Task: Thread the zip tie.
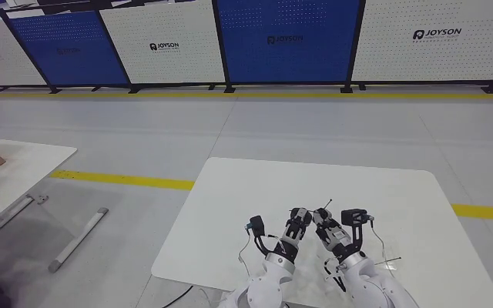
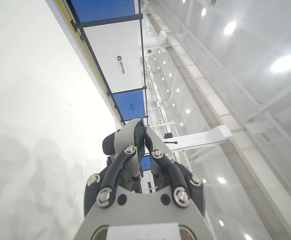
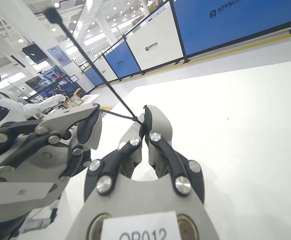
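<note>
1. The right gripper (image 3: 143,123) is held well above the white desk (image 3: 227,102), over its middle. Its jaws are pressed together on the black zip tie (image 3: 91,63) (image 1: 326,205).
2. The left gripper (image 3: 96,111) sits just beside the right gripper, with its tips turned toward it. Its jaws are closed too, pinching the thin end of the zip tie (in its own wrist view the dark pads (image 2: 138,134) meet with no gap).
3. From the right gripper the zip tie runs in two legs. A short leg crosses to the left gripper. A long, straight leg rises away from the desk to the blocky head (image 3: 51,14), which stands free in the air.
4. The two legs meet in a sharp corner right at the right gripper's tips. I cannot tell whether the strap is folded there or passed through anything.
5. Seen from above, the long leg is a thin dark line poking out just past the right gripper, over the desk.
6. Well beyond the right gripper, past the far side of the desk and a yellow line (image 1: 115,179) on the floor, stands a row of blue and white panels (image 1: 285,38).
</note>
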`<state>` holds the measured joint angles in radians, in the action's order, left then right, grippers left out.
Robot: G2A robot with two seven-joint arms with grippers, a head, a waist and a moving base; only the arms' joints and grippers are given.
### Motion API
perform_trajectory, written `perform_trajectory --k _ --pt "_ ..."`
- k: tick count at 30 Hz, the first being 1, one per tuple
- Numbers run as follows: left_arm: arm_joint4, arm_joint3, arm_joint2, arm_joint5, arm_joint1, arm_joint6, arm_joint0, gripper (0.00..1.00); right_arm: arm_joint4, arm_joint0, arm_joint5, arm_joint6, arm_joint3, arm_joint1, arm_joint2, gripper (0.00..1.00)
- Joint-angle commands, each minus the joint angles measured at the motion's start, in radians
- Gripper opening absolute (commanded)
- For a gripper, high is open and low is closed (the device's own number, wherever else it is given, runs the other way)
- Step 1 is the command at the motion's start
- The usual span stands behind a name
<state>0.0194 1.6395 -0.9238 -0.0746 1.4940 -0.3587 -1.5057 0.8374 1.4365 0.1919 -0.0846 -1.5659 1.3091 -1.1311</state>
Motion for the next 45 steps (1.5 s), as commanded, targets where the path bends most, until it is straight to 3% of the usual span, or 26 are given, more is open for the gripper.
perform_trajectory --k 1,11,16,17,19,20,21,26,27,28,29,30,39,45 --pt "-0.001 0.003 -0.001 -0.004 0.0 0.002 -0.002 0.0 0.004 -0.002 -0.001 0.001 0.002 0.001 0.003 0.0" --pt "0.002 0.012 -0.004 -0.027 0.0 0.01 -0.011 0.0 0.019 -0.003 0.005 0.006 0.016 0.001 0.007 0.0" --pt "0.004 0.01 -0.008 -0.018 0.002 -0.001 -0.009 0.0 0.017 0.002 0.032 0.011 0.022 -0.002 -0.002 0.03" --pt "0.004 0.01 -0.009 -0.016 0.002 -0.002 -0.008 0.0 0.034 0.004 0.036 0.017 0.025 -0.003 -0.005 0.31" --pt "0.002 0.009 -0.011 -0.012 0.002 -0.004 -0.007 0.0 0.065 0.009 0.041 0.022 0.033 -0.006 -0.008 0.47" --pt "0.001 0.01 -0.011 -0.011 0.002 -0.004 -0.007 0.0 0.072 0.011 0.043 0.023 0.034 -0.007 -0.009 0.7" --pt "0.0 0.01 -0.013 -0.01 0.002 -0.005 -0.007 0.0 0.072 0.013 0.047 0.024 0.035 -0.008 -0.013 0.71" --pt "-0.016 0.01 -0.02 -0.014 0.002 -0.021 -0.006 0.0 0.072 0.027 0.118 0.023 0.024 -0.016 -0.031 0.61" --pt "-0.016 0.009 -0.021 -0.015 0.003 -0.024 -0.006 0.0 0.057 0.032 0.136 0.026 0.024 -0.018 -0.041 0.51" --pt "-0.016 0.008 -0.022 -0.015 0.003 -0.026 -0.005 0.0 0.046 0.036 0.132 0.028 0.027 -0.02 -0.058 0.47" --pt "-0.015 0.008 -0.023 -0.015 0.003 -0.027 -0.004 0.0 0.043 0.037 0.124 0.029 0.025 -0.021 -0.067 0.29" --pt "-0.015 0.008 -0.024 -0.015 0.003 -0.028 -0.004 0.0 0.036 0.041 0.122 0.031 0.024 -0.021 -0.072 0.0" --pt "-0.017 0.006 -0.033 -0.016 0.005 -0.037 -0.005 0.0 -0.007 0.069 0.148 0.05 0.015 -0.03 -0.095 0.0" --pt "-0.017 0.003 -0.036 -0.022 0.006 -0.039 -0.006 0.0 0.005 0.092 0.148 0.1 -0.029 -0.059 -0.075 0.0"
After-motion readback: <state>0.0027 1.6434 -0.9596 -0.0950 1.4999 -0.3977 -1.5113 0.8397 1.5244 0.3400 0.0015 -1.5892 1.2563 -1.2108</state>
